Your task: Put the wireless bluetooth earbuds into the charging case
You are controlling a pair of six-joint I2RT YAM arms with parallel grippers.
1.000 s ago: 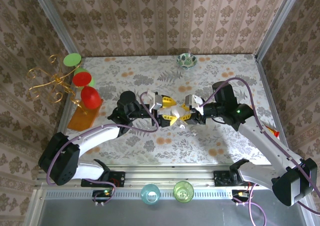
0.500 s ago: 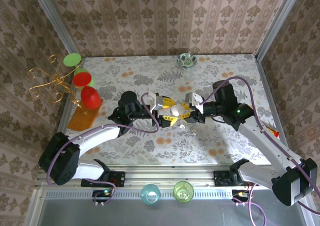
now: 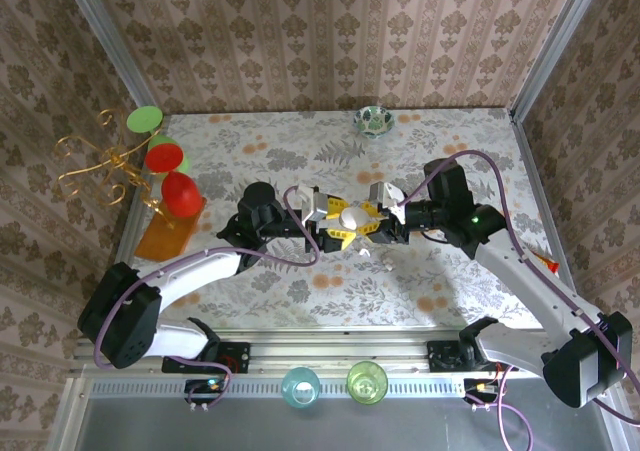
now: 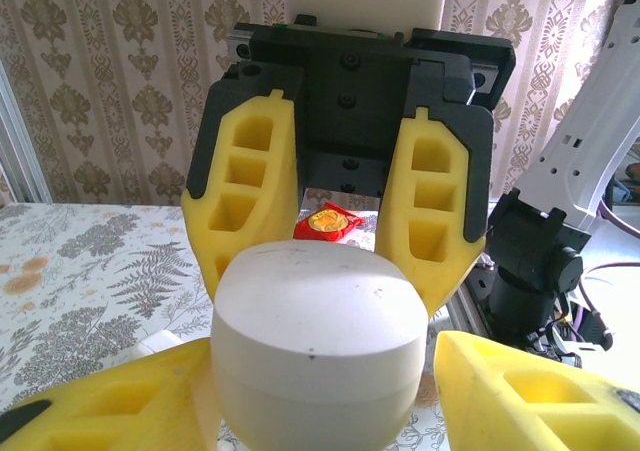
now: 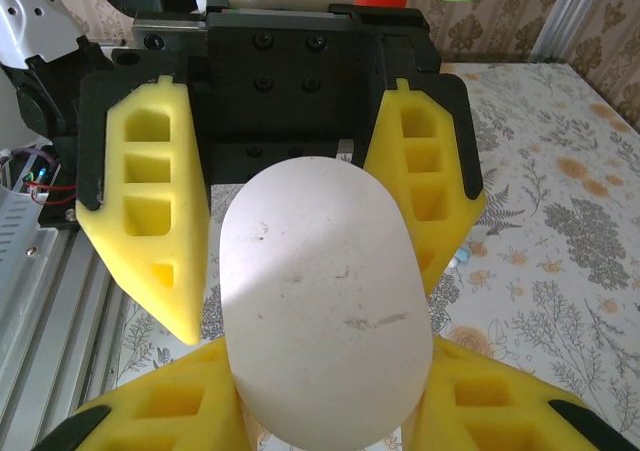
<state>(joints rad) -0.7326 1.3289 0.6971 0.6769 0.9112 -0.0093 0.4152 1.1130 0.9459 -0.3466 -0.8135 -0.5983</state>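
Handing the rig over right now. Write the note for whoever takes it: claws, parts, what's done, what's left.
Claws: right claw is shut on the white case, mid-table. The left claw is open, fingers either side of the same case, with a gap at one finger.
Parts: the case looks closed. Two tiny pale buds lie on the table beside the claws.
Done: case in grip.
Left: open the case, seat the buds.

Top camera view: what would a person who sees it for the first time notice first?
At the middle of the table, a white case is caught between the two grippers. The right gripper clamps it, and the left gripper stands open around it. At the left edge, a gold stand carries red and green discs.
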